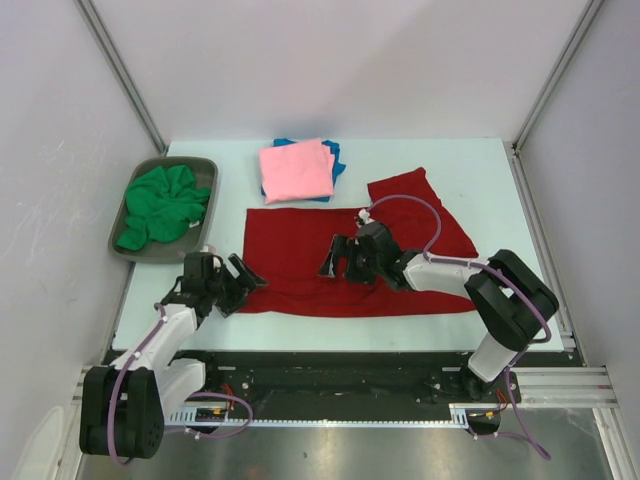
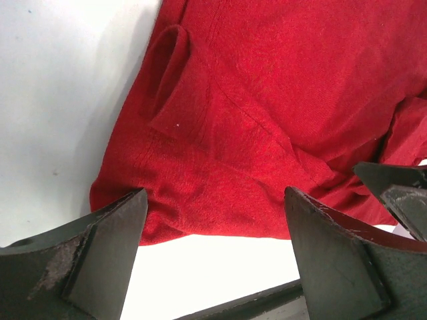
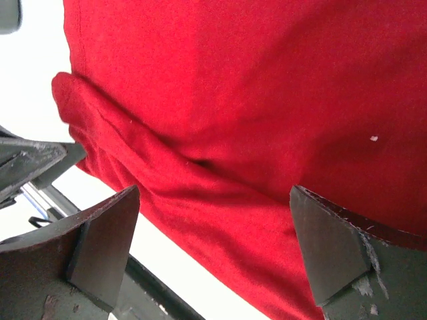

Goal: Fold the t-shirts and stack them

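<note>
both arms share one build: bulky black joint housings joined by white tubular links. a thin lavender cable loops from the base of the left arm (image 1: 150, 350) along its white link, and a matching cable arches over the forearm of the right arm (image 1: 500, 300). the left gripper (image 1: 240, 284) and right gripper (image 1: 338, 262) are black. close up, their fingers (image 2: 100, 257) are dark grey, flat-faced wedges, scuffed pale along the edges.
</note>
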Robot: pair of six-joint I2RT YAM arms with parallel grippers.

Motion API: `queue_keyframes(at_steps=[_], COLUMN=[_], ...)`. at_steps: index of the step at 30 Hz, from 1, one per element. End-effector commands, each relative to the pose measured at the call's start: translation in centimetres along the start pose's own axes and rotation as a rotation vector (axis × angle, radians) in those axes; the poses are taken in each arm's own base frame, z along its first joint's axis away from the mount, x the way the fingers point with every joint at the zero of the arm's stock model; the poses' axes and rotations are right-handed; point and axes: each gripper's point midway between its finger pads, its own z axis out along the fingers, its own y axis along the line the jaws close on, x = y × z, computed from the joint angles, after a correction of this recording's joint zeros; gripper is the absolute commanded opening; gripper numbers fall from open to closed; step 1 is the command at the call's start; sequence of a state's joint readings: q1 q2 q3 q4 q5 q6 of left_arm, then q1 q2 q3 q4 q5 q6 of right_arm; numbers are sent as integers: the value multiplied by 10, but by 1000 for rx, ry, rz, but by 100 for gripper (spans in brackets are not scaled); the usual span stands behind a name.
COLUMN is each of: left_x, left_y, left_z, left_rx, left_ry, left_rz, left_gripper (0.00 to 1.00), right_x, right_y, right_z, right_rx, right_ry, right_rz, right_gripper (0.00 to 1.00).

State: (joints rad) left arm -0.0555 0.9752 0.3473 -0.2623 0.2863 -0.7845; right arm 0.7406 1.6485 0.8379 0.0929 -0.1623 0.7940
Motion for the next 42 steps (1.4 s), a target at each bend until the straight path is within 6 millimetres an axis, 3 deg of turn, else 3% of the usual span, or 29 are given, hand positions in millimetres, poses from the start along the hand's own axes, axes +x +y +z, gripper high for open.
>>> queue_keyframes(at_steps=[1,6,9,12,13,16,21,26,29,36,42], left_x=[9,8,8,9,8,8,9,9,10,11,12], left_y=[26,26,27,27,26,27,27,29,32,38,39], left_z=[3,3,4,4,4,4,3,3,3,4,5], left_rx=[-86,-91,-93,-96,-93,-96,-93,-107,-126,-155,-163], left_ry=[10,8,8,13,12,11,10,7,12,10,17], left_rz=[8,10,13,13,14,14,11,8,2,-3,-3], left_gripper=[91,91,91,91,90,90,90,90,90,90,90], right_x=[-22,-35,-56,-86,-103,-116,-89,-42,-17,15,37], right_y=[0,-10,-7,1,6,25,28,10,12,13,3], right_z=[12,26,24,5,-9,-39,-61,-64,-64,-52,-26], right_rx=[-30,-30,-39,-25,-11,-35,-15,66,59,61,75], right_ry=[-75,-119,-200,-322,-399,-459,-356,-184,-98,-18,53], right_rz=[14,23,12,-25,-36,-84,-102,-112,-127,-143,-127], right_gripper=[100,100,100,100,100,100,99,100,100,100,100])
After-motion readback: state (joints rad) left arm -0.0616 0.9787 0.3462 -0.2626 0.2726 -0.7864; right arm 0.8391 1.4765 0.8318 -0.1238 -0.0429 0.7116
